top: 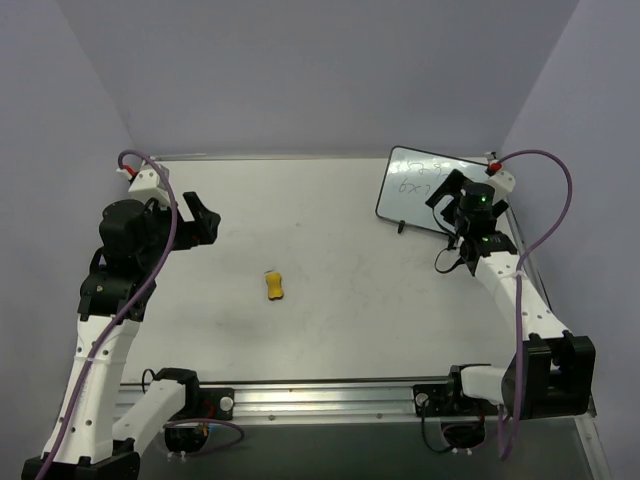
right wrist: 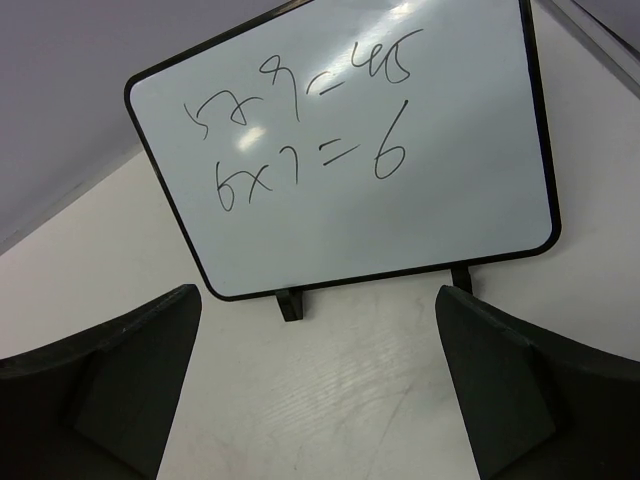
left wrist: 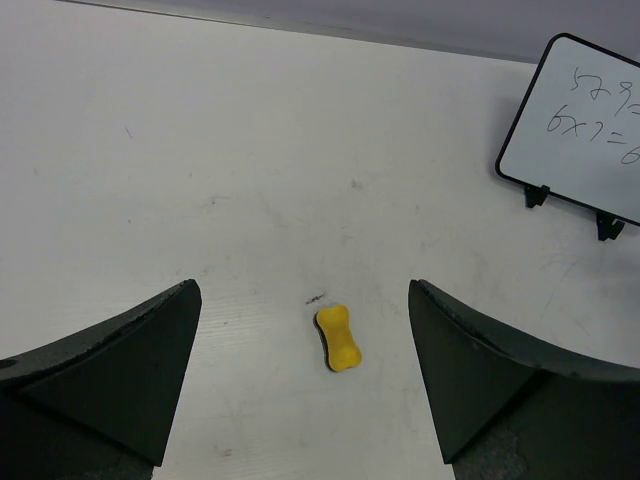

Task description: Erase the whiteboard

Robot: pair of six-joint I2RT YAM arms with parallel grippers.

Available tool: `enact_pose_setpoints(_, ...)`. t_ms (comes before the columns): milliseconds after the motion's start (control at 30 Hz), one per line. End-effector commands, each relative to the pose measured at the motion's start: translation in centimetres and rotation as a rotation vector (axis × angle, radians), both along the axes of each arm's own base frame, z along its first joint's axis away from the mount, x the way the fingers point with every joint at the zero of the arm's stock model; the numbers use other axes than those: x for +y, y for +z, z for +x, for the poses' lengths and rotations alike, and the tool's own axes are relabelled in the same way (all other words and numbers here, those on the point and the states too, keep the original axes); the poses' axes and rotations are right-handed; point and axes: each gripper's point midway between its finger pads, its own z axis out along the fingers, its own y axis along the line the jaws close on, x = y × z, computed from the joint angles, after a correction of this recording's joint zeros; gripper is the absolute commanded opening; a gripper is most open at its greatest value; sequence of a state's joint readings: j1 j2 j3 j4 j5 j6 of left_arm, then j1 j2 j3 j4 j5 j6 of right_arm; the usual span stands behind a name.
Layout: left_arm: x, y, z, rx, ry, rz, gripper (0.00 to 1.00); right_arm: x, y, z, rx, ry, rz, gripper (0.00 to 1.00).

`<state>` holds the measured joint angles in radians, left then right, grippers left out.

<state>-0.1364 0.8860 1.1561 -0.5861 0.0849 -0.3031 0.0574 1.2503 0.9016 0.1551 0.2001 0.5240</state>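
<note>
The whiteboard point(top: 412, 182) stands on small black feet at the back right of the table, with dark handwritten sums on it. It fills the upper part of the right wrist view point(right wrist: 350, 160) and shows at the right edge of the left wrist view point(left wrist: 585, 125). My right gripper point(right wrist: 318, 385) is open and empty, just in front of the board, in the top view point(top: 447, 192). The yellow bone-shaped eraser point(top: 274, 285) lies mid-table and also shows in the left wrist view point(left wrist: 338, 337). My left gripper point(left wrist: 305, 375) is open and empty, held above the table left of the eraser point(top: 203, 222).
The table's right edge with a metal rail point(top: 545, 290) runs close to the right arm. The grey back wall point(top: 300, 70) rises behind the table. A metal rail point(top: 320, 398) runs along the near edge by the arm bases.
</note>
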Motion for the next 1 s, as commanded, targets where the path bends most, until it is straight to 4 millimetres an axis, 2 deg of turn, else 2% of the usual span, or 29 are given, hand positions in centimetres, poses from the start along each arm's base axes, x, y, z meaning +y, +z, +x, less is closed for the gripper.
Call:
enact_pose_setpoints(0,-0.2,1.4,0.3,-0.058,-0.013,-0.007,0.94,-0.2,3.3,0.4,-0.087,-0.003,0.004,1.00)
enact_pose_setpoints(133,-0.3,1.3,0.4,-0.053,-0.016,-0.011,0.94,-0.9,3.4,0.9,-0.071,-0.012,-0.008,1.00)
enact_pose_setpoints(167,-0.3,1.3,0.4,-0.053,-0.016,-0.011,0.94,-1.1,2.8,1.2,-0.047,-0.011,-0.005,1.00)
enact_pose_setpoints(233,-0.3,1.2,0.4,-0.051,-0.016,-0.012,0.94,-1.5,2.7,1.7,-0.038,-0.022,0.008,1.00)
enact_pose_setpoints(433,-0.4,1.2,0.5,-0.049,-0.021,-0.015,0.94,-4.9,0.7,3.2,-0.032,-0.062,0.085,1.00)
enact_pose_setpoints(467,-0.4,1.2,0.5,-0.050,-0.021,-0.016,0.94,-5.4,-0.3,3.4,-0.015,-0.073,0.103,1.00)
enact_pose_setpoints(667,-0.8,0.8,0.8,-0.033,-0.038,-0.027,0.94,-8.7,-3.0,4.0,-0.008,-0.103,0.176,0.99)
enact_pose_setpoints(800,-1.1,0.6,0.8,-0.026,-0.049,-0.036,0.94,-10.3,-3.9,4.3,-0.037,-0.109,0.208,0.99)
enact_pose_setpoints(833,-1.1,0.7,0.8,-0.027,-0.051,-0.037,0.94,-11.3,-3.9,4.4,-0.055,-0.122,0.211,0.99)
enact_pose_setpoints(967,-1.2,0.6,0.8,-0.027,-0.054,-0.041,0.94,-12.5,-5.5,4.9,-0.065,-0.112,0.266,0.98)
